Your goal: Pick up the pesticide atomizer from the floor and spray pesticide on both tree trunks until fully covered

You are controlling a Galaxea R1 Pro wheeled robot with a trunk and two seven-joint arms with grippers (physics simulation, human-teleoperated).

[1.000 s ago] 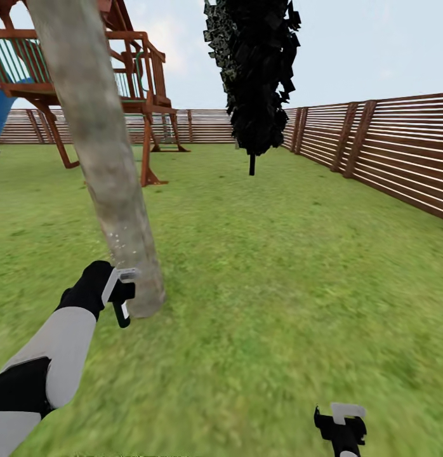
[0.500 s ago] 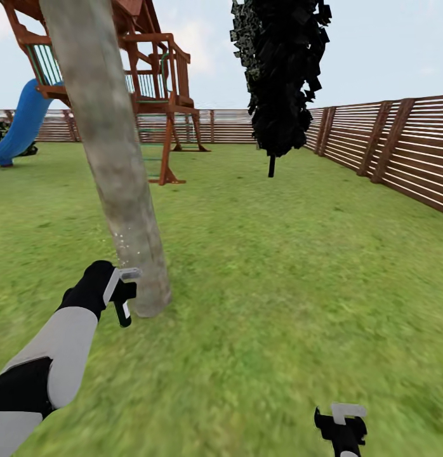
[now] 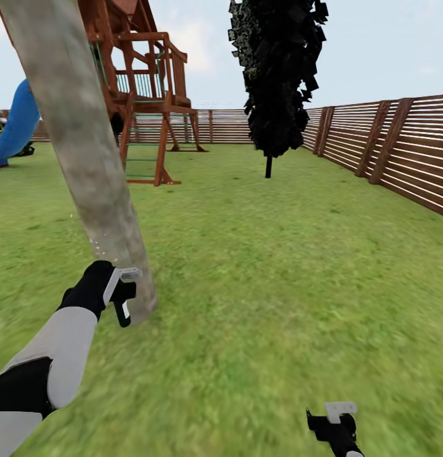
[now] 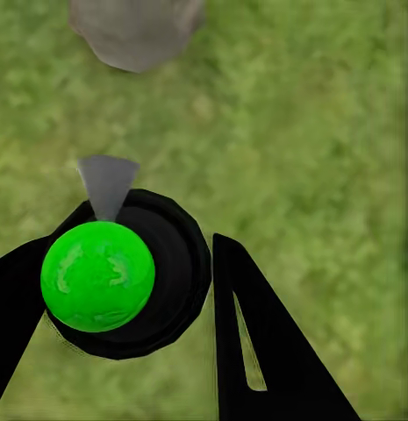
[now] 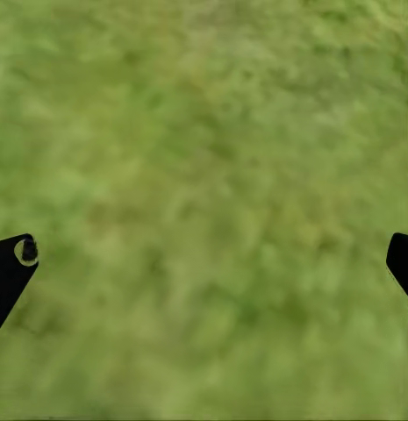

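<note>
Head view cuts off the tree trunk above.

Open lawn, bright green, blurry-textured, running flat to the boundary. Red-brown horizontal-slat fence along the 2–3 o'clock side, turning across the far end at 12 o'clock. Wooden play tower with railing and ladder at 11 o'clock; blue slide at 10 o'clock. Narrow black cypress-like tree on a thin dark stem at 12–1 o'clock. Sky pale blue, faint cloud, even daylight.
</note>
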